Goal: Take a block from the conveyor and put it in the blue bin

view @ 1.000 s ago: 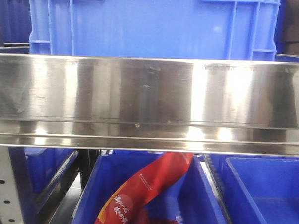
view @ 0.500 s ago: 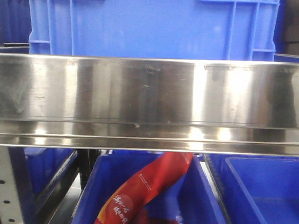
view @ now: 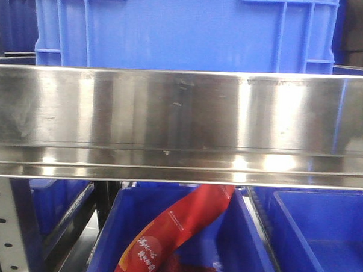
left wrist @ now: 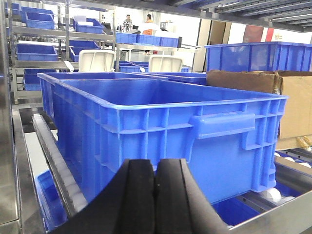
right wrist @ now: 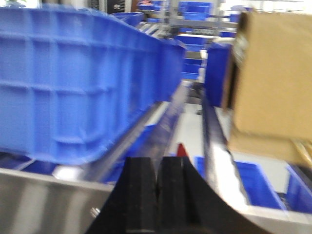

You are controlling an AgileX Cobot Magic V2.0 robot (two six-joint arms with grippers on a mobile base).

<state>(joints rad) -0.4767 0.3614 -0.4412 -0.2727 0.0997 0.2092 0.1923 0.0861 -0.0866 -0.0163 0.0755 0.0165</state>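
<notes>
No block shows in any view. A large blue bin (view: 186, 28) stands on the shelf behind a steel rail (view: 182, 124) in the front view. In the left wrist view my left gripper (left wrist: 156, 168) is shut with nothing between its fingers, close in front of a blue bin's (left wrist: 161, 112) long side wall. The right wrist view is blurred. There my right gripper (right wrist: 158, 165) is shut and empty, just above a steel shelf edge (right wrist: 44, 200), with a blue bin (right wrist: 73, 83) to its left.
A red packet (view: 177, 226) lies in a lower blue bin (view: 237, 247) under the rail. Cardboard boxes (left wrist: 287, 102) (right wrist: 273, 73) stand to the right of the bins. Roller tracks (left wrist: 53, 161) run beneath the bin. More shelves with blue bins (left wrist: 39, 48) stand behind.
The bins and the packet have not moved. Only the reflections at the right end of the steel rail have shifted and brightened.
</notes>
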